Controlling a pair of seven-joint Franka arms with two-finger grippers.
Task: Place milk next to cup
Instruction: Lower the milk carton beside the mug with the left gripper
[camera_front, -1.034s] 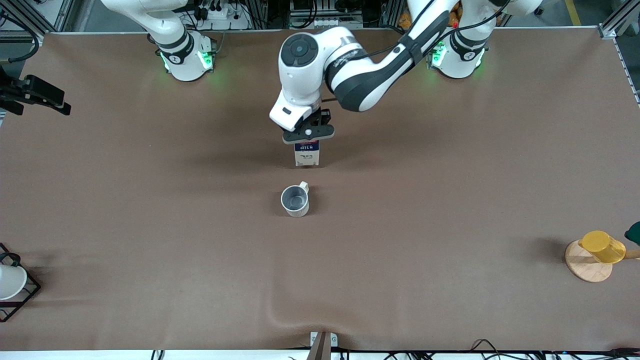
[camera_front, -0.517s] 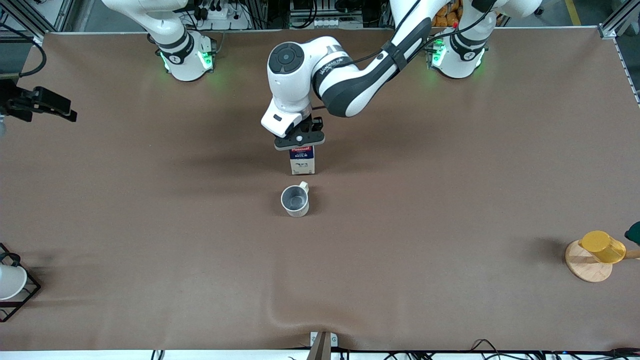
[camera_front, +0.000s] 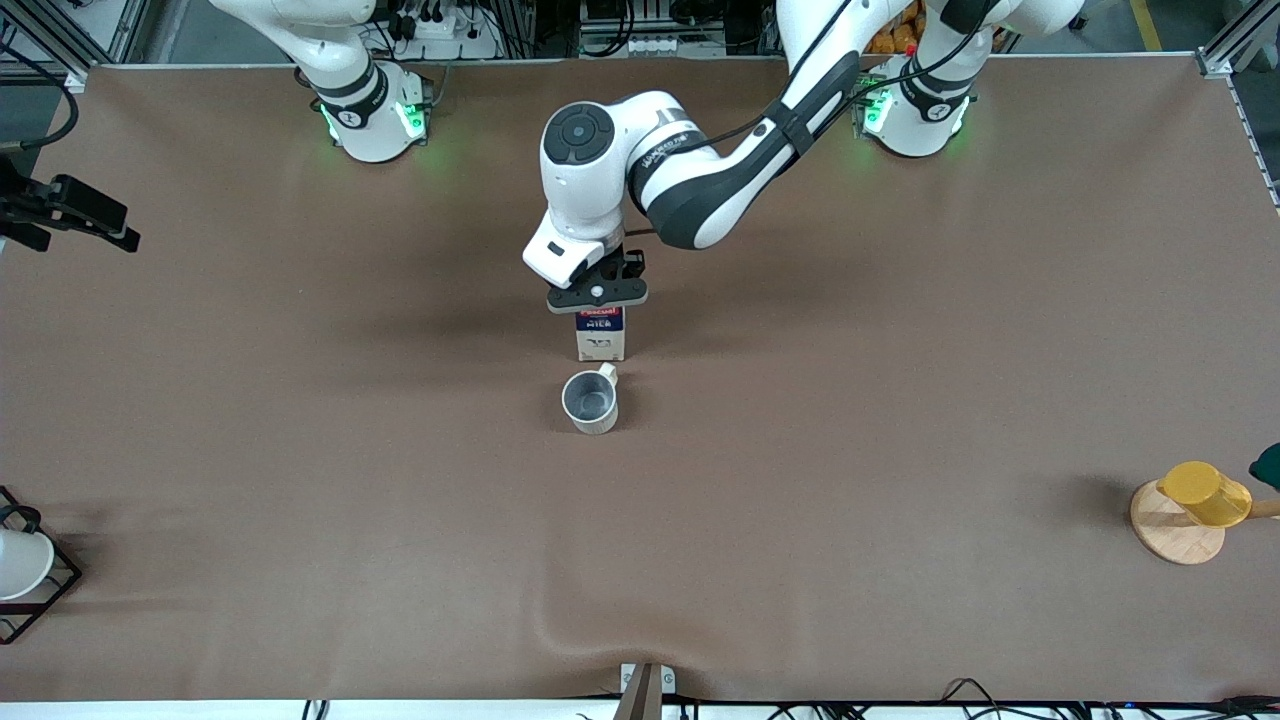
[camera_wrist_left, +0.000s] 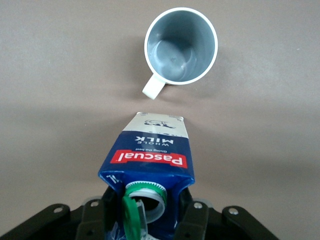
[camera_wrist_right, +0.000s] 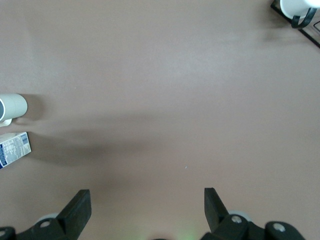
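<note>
The milk (camera_front: 601, 336), a dark-blue carton with a red band and white lower part, is upright in my left gripper (camera_front: 597, 294), which is shut on its top. It is just beside the cup (camera_front: 590, 400), farther from the front camera, with a small gap between them. I cannot tell whether its base touches the table. In the left wrist view the milk (camera_wrist_left: 150, 152) has its green cap flipped open, and the cup (camera_wrist_left: 181, 46) has its handle turned toward the carton. My right gripper (camera_front: 110, 222) waits open at the right arm's end of the table, shown in its wrist view (camera_wrist_right: 146, 200).
A yellow cup on a round wooden base (camera_front: 1195, 505) stands at the left arm's end. A white cup in a black wire rack (camera_front: 25, 570) stands at the right arm's end, near the front camera. The brown cloth has a wrinkle (camera_front: 600, 625) near the front edge.
My left gripper has carried the milk lower and closer to the cup, narrowing the gap. The cup has not moved. The right gripper has shifted only slightly.
</note>
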